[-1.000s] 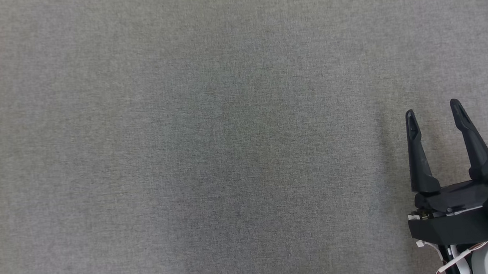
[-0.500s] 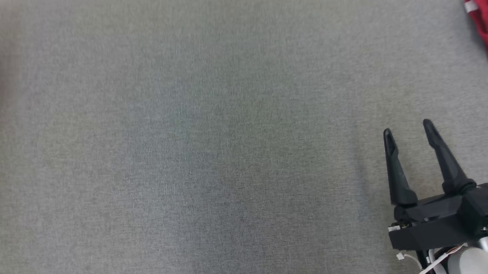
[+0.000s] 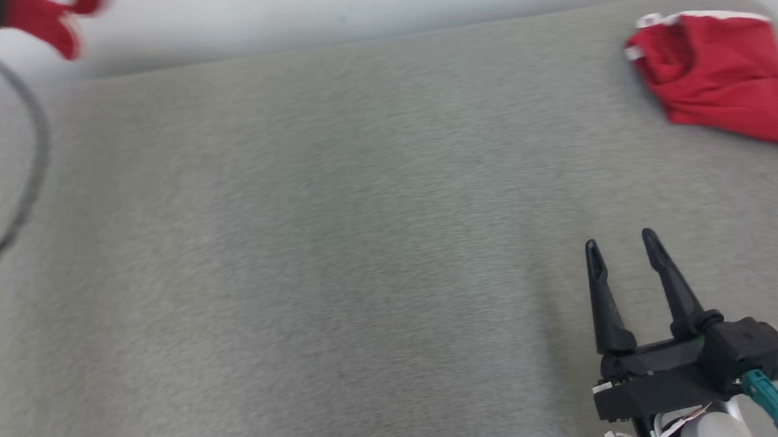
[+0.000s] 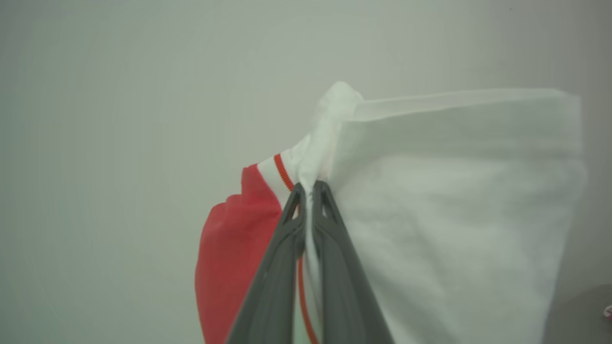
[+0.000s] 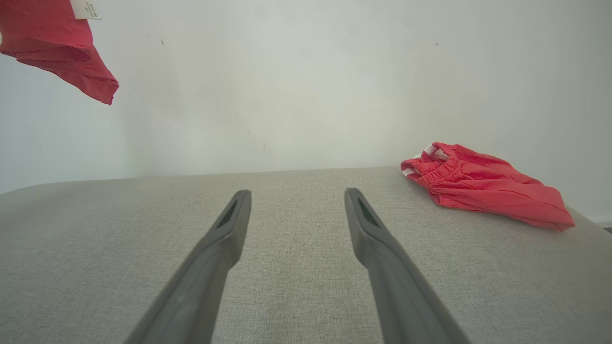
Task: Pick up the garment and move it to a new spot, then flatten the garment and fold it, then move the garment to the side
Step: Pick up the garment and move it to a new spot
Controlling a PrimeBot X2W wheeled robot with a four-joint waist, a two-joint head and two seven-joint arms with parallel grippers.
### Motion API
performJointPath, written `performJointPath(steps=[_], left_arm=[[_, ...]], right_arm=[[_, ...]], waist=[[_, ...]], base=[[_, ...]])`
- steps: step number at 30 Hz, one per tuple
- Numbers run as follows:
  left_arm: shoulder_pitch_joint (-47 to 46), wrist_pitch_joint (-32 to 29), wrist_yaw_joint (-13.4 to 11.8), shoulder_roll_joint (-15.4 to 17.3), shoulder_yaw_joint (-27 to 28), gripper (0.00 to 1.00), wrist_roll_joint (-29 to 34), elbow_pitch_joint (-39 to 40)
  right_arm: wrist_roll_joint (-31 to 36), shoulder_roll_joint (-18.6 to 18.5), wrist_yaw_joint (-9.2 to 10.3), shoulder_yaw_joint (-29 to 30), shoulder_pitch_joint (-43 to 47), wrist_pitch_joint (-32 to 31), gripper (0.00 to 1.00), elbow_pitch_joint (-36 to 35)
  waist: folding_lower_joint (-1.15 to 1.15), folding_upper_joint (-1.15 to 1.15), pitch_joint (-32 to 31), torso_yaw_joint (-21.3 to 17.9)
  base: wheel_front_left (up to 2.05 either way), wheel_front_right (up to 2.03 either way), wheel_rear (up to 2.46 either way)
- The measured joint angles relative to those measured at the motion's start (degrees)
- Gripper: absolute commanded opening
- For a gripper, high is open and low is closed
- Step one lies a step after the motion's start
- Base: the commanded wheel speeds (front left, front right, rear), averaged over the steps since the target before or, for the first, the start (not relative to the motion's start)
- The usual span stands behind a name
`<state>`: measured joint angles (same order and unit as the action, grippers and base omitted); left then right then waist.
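My left gripper (image 4: 308, 186) is shut on the garment (image 4: 454, 215), pinching a white hem with a thin red stripe. Its white cloth hangs to the right of the fingers and a red part (image 4: 229, 248) hangs to the left. The garment is up in the air in front of a pale wall. In the head view a blurred red piece of the garment (image 3: 46, 20) shows at the top left corner. Its red lower edge (image 5: 52, 43) hangs at the upper left of the right wrist view. My right gripper (image 3: 622, 248) is open and empty, low over the grey table (image 3: 337, 249).
A second red garment (image 3: 718, 77) with white trim lies bunched at the table's far right corner (image 5: 483, 188). The pale wall (image 3: 376, 3) stands behind the table's far edge. A dark cable (image 3: 34, 166) loops down at the left.
The head camera has tilted up, so the table's far edge, the wall and the red garment at the far right came into view. The held garment now shows at the top left. My right gripper stayed open.
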<state>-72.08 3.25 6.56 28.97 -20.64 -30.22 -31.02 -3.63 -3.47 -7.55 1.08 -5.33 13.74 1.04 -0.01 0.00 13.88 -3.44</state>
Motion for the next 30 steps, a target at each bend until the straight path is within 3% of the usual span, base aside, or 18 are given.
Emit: performJointPath(steps=[8, 16, 24, 30], left_arm=[[3.29, -4.36, -2.09, -6.04, -4.12, 0.0, -0.78, 11.51], [12.46, -6.21, -5.05, -10.63, -7.99, 0.0, -1.99, 17.94], [24.98, -3.72, -7.66, -14.85, -11.15, 0.0, -4.08, 14.63], [32.4, -1.96, -8.06, -15.35, -14.0, 0.0, -3.69, 6.69]], right_arm=[[-1.36, 0.42, 0.0, -1.27, -0.16, 0.99, 1.0, 3.26], [-2.78, 0.45, 0.0, -1.04, -0.01, 1.19, 1.0, 3.99], [-3.28, 0.45, 0.0, -1.12, -0.02, 1.24, 1.0, 3.87], [-3.28, 0.46, 0.0, -0.94, -0.38, 1.24, 1.0, 3.92]], waist=[[0.0, 0.0, -1.95, -6.32], [0.0, 0.0, -2.92, -12.28], [0.01, 0.0, -2.27, -14.33], [0.0, 0.0, -1.71, -13.94]], base=[[0.0, 0.0, 0.0], [0.0, 0.0, 0.0], [0.0, 0.0, 0.0], [0.0, 0.0, 0.0]])
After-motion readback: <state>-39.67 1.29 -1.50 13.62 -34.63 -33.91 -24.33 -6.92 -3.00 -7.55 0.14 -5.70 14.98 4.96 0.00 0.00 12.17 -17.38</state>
